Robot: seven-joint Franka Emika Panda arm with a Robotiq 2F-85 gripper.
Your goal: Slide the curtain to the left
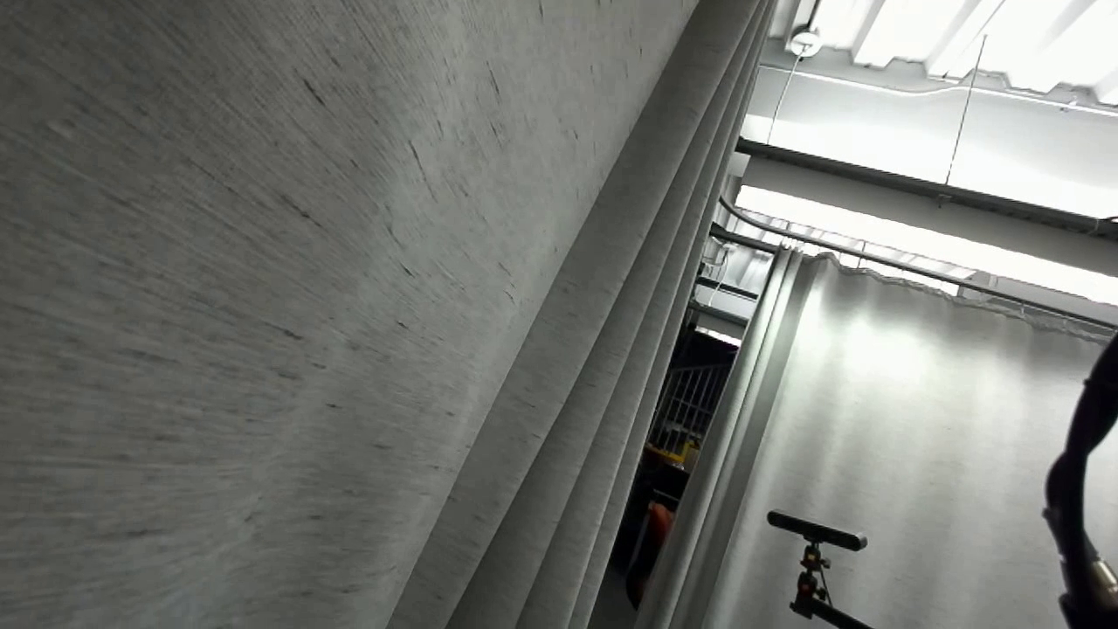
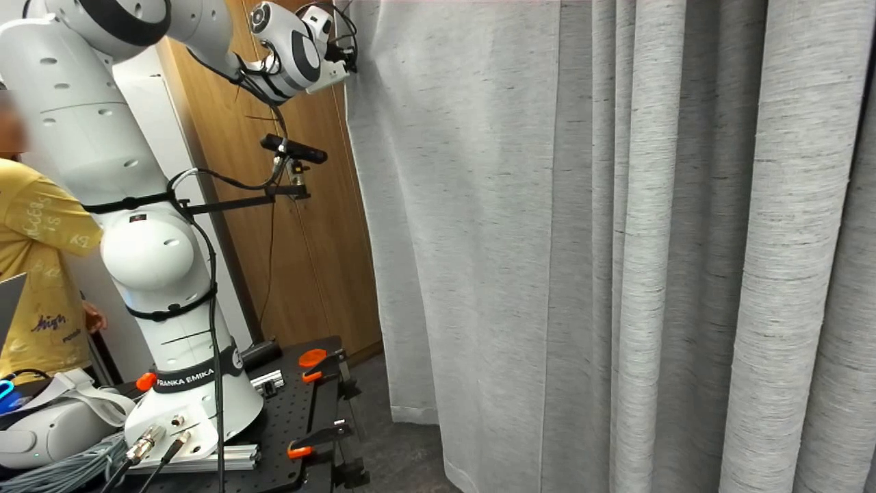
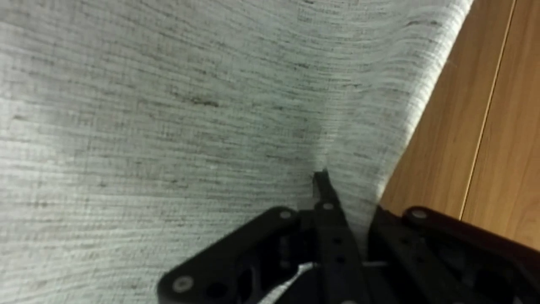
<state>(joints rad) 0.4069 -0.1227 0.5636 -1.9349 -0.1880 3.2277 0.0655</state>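
The curtain [image 2: 479, 205] is tall, light grey and coarsely woven. It hangs in pleats right of the arm in an exterior view, and its near folds [image 1: 349, 306] fill the left of an exterior view. My gripper [image 2: 351, 60] is at the curtain's left edge, high up, and creases fan out from there. In the wrist view the curtain [image 3: 190, 126] fills the left and middle. The gripper [image 3: 337, 190] has one finger in front of the fabric and the other behind its edge, shut on it. The far fingertip is hidden behind the fabric.
A wooden cabinet [image 2: 321, 260] stands behind the curtain's edge. A camera on a bracket [image 2: 294, 149] is fixed to the arm. A person in yellow [image 2: 48, 267] stands behind the robot. A black table [image 2: 301, 404] bears the base. A pale drape [image 1: 882, 411] hangs beyond.
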